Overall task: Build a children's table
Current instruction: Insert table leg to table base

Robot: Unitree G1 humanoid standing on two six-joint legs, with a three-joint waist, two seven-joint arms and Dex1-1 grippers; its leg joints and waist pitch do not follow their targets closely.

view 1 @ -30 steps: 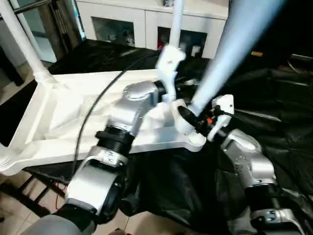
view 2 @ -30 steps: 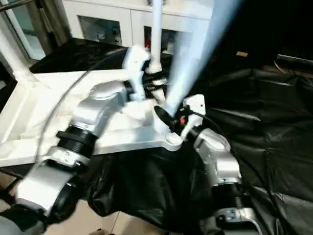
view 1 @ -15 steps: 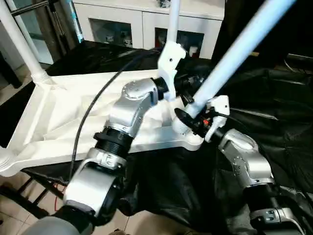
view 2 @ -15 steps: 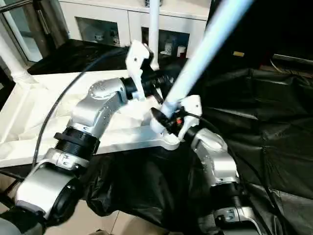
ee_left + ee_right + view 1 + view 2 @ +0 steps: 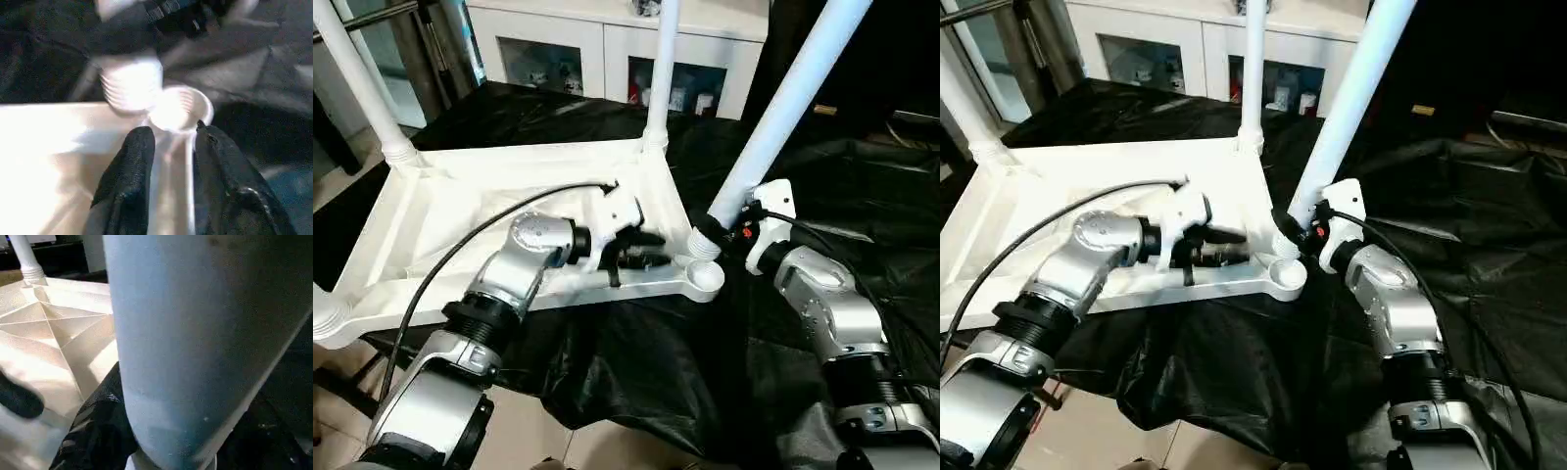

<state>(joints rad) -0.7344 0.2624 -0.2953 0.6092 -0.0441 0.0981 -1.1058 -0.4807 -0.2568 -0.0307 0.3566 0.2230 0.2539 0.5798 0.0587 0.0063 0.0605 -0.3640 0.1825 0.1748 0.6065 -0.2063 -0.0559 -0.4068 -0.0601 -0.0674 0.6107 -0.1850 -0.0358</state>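
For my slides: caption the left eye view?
Right gripper steers the last leg toward the tabletop's empty corner socket.

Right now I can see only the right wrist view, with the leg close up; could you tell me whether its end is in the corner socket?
Observer: Not yet. The threaded end of the leg sits beside the near-right socket, which is empty.
Operator: Thank you. Is the leg upright?
Observer: No, it is tilted, leaning up and away to the right, and the right hand grips it low down.
Operator: And where is the left hand?
Observer: The left hand lies low over the tabletop, its fingers apart and pointing at that socket.
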